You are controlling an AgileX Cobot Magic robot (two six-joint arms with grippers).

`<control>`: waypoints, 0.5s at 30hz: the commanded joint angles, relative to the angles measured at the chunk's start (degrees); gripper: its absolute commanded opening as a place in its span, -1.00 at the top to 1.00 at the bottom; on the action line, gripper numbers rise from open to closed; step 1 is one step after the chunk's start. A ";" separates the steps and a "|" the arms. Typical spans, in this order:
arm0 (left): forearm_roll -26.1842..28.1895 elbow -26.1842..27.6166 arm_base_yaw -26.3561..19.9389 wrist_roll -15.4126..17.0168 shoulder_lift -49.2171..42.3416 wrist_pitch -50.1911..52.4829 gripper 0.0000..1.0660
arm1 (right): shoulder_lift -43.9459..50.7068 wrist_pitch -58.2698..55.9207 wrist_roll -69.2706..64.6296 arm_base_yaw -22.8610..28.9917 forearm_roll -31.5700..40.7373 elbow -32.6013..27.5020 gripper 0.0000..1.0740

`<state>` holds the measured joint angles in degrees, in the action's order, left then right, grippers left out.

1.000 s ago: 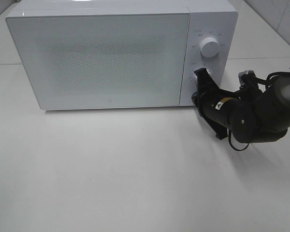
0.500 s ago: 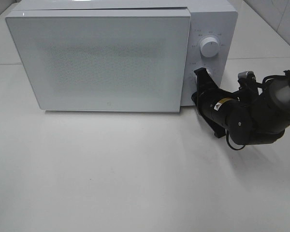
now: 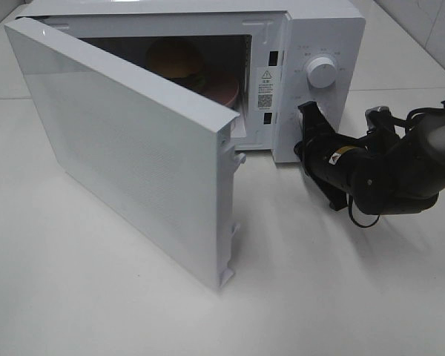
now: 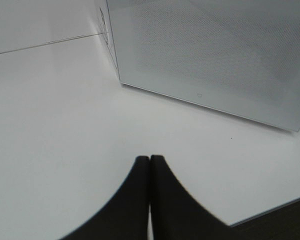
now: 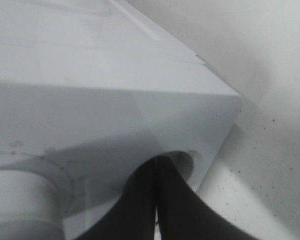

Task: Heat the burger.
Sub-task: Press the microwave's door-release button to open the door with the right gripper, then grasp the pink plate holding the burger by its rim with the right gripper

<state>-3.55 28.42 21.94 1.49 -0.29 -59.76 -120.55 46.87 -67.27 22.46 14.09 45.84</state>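
**Item 1. Right tool** (image 3: pixel 305 111) (image 5: pixel 156 165): jaws closed flat together with nothing between them. The tips are set against the round button (image 5: pixel 184 161) low on the microwave's control panel, directly under the microwave's dial (image 3: pixel 321 72). The arm lies alongside the microwave's panel end.

**Item 2. Left tool** (image 4: pixel 150 161): jaws closed and empty. It hovers over bare tabletop (image 4: pixel 55 110), out in front of the microwave and facing the outer face of its door (image 4: pixel 215 50). It is not seen in the high view.

**Item 3. Microwave** (image 3: pixel 322 30): white and standing on the tabletop. The door (image 3: pixel 133 163) is hinged at the end of the microwave away from the panel, and it stands swung well out with the cavity exposed.

**Item 4. Burger** (image 3: pixel 176 61): inside the microwave's cavity, towards the back, sitting on the pink plate (image 3: pixel 226 95). Neither tool is near it.

**Handling note (judgement).** The step in hand looks like the press on the door-release button.
- Push squarely into the microwave's panel, so the closed tips do not skid off the button or nudge the dial above it.
- Withdraw straight back from the panel rather than sweeping sideways towards the cavity.
- Keep the left tool clear of the door's arc.

Whether heating is done cannot be told. If it is not, the door needs shutting fully onto the microwave before the dial is turned.
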 commanded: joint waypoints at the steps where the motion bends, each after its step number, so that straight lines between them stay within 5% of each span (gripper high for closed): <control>1: 0.57 -0.06 -0.17 0.17 -1.09 0.46 1.00 | 2.69 1.49 0.00 -0.46 -1.49 -0.23 0.99; 11: 0.57 -0.06 -0.17 0.17 -1.09 0.46 1.00 | 9.11 0.80 0.57 -0.46 -7.39 -9.11 0.95; 15: 0.57 -0.06 -0.17 0.17 -1.09 0.46 1.00 | 9.97 2.81 4.87 -0.46 -14.84 -12.49 0.95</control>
<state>-3.55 28.42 21.94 1.49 -0.29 -59.76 -111.55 48.70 -63.54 22.35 1.09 33.46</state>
